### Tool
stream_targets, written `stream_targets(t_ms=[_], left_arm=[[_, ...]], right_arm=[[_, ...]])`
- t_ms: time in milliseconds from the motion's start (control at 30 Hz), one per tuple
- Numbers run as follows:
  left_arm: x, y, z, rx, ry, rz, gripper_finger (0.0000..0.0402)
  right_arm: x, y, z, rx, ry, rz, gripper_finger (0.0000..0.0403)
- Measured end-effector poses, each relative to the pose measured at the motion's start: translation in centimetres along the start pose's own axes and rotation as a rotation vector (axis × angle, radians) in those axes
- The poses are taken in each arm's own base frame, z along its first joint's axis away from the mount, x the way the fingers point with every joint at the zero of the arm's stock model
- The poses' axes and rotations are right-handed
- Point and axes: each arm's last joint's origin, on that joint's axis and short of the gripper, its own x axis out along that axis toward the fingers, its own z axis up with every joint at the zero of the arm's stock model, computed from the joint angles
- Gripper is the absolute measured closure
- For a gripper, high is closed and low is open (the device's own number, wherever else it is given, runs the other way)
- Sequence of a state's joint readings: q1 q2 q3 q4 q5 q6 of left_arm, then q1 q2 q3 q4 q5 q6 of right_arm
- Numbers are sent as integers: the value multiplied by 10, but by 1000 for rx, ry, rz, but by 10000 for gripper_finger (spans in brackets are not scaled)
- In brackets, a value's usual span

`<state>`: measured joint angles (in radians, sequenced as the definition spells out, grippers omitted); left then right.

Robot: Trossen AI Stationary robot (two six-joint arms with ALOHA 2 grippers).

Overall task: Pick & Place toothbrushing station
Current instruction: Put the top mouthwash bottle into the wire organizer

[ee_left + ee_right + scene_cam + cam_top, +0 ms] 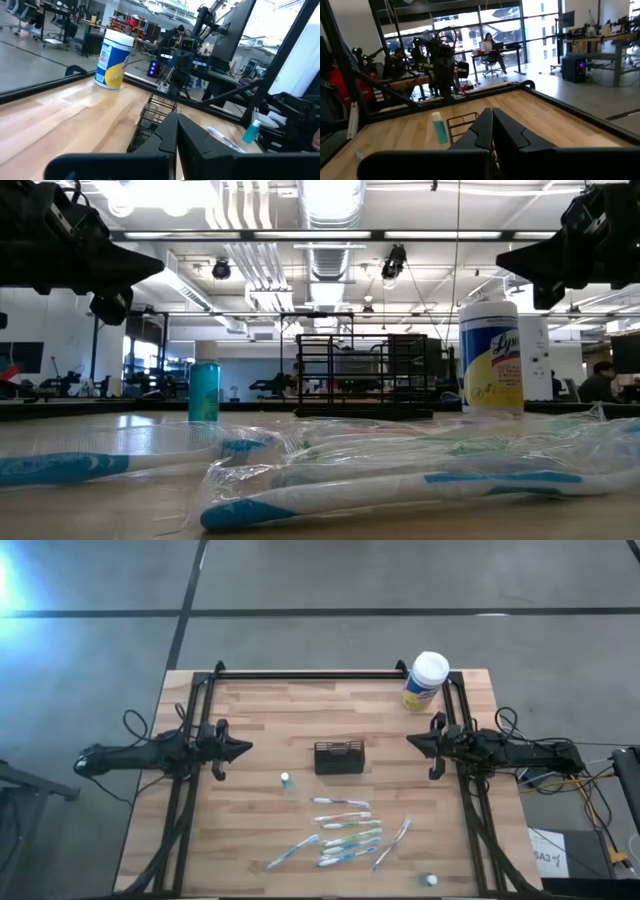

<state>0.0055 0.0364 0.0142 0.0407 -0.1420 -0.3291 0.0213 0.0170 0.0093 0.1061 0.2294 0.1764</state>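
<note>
Left arm: extended horizontally from left table edge, pointing inward toward table centre. Left gripper (243, 748) held above table surface, fingers pressed together into single point, seen closed in own wrist view (176, 131). Right arm: mirror pose, extended horizontally from right table edge, pointing inward. Right gripper (411, 741) raised above surface, fingers (492, 127) meeting along centre line, closed. Both grippers level with each other, well apart, facing across table; neither holds anything.
</note>
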Motion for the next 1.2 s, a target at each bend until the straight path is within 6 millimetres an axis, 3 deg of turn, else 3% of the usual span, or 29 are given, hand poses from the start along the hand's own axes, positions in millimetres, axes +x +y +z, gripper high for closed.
stream_targets(t_ms=[200,400,533,733,1033,1200], left_arm=[[-1,-2,10,38,-68,24,392],[-10,-12,43,72,-105,13,398],[-13,-17,58,100,-101,4,397],[-6,-17,56,120,-38,21,398],[7,-16,39,103,97,-14,391],[16,-14,29,8,195,8,375]], right_arm=[[0,1,-1,-3,18,45,394],[0,1,-1,-23,13,46,394],[-1,3,10,-30,-98,62,394],[2,6,26,-43,-84,61,394],[25,19,65,-80,157,24,394],[38,22,65,-169,218,22,394]])
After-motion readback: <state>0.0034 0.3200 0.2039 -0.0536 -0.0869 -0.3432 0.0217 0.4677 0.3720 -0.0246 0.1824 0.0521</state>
